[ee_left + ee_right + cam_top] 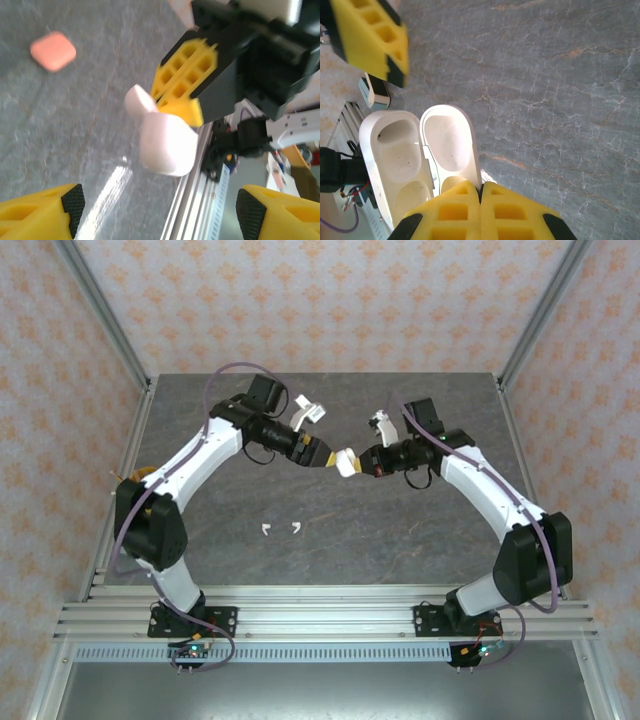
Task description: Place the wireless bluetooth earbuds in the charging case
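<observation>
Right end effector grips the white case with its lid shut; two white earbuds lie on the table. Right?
No: the white case is open, not shut, per the right wrist view. The right end effector does grip it, and two white earbuds lie on the table.

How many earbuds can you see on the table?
2: one white earbud and another right beside it, on the table. More may be hidden.

The grey marbled counter [400,540] is carrying a white earbud [267,530] and a second white earbud [296,528] lying near each other, while a pink case [53,50] is resting flat.
</observation>
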`<state>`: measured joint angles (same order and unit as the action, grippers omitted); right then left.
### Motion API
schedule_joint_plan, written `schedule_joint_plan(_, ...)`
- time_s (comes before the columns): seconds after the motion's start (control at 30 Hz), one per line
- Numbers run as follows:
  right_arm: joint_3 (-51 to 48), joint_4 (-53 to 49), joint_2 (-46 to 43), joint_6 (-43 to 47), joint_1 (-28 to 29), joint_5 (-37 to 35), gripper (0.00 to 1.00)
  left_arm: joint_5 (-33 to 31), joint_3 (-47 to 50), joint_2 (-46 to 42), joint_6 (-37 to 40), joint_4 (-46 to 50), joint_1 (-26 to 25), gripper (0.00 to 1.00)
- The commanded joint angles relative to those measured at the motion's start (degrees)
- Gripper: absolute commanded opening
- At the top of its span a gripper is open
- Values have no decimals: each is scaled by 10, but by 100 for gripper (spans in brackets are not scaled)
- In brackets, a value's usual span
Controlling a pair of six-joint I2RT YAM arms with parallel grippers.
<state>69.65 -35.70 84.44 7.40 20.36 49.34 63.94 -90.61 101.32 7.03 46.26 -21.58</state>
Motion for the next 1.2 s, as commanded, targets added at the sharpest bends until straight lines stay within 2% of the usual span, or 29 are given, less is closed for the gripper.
schedule_joint_plan(0.0,25,-32,11,39,17,14,0,53,-46,29,87,122,5,81)
schedule_joint_plan(0.23,28,-23,34,40,47,1,0,107,-91,78,142,193,5,80)
schedule_joint_plan(0.53,47,-17,46,37,52,1,0,140,-86,112,206,254,5,69)
schedule_joint_plan(1.07,66,-11,60,27,60,3,0,146,-80,132,183,216,3,55)
schedule_joint_plan(1.17,66,-10,61,27,60,0,0,146,-84,136,183,216,2,49)
